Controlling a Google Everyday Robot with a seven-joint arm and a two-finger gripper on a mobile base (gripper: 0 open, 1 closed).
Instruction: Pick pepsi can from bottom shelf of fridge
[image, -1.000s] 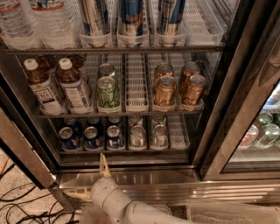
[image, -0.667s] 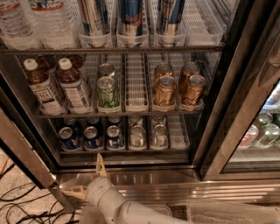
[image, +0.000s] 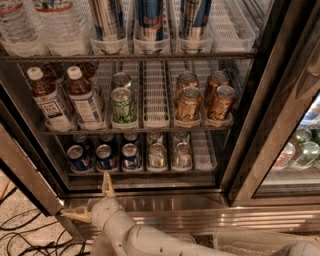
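Observation:
The fridge (image: 260, 125) stands open in front of me. Its bottom shelf (image: 145, 172) holds several dark-blue pepsi cans in the left lanes, with the front three at the left (image: 78, 158), the middle (image: 106, 157) and the right (image: 131, 156). Two plain silver cans (image: 157, 155) stand to their right. My gripper (image: 91, 199) is below and in front of the shelf's front edge, under the middle pepsi can. It is open and empty, with one finger (image: 107, 182) pointing up and the other (image: 75, 216) pointing left.
The rack above holds tea bottles (image: 50, 98), a green can (image: 123, 105) and gold cans (image: 188, 104). The stainless base (image: 200, 210) runs beneath. The glass door (image: 25, 175) stands open at the left. Cables (image: 20, 235) lie on the floor at the left.
My gripper has shifted a little to the left below the bottom shelf. The cans have not moved.

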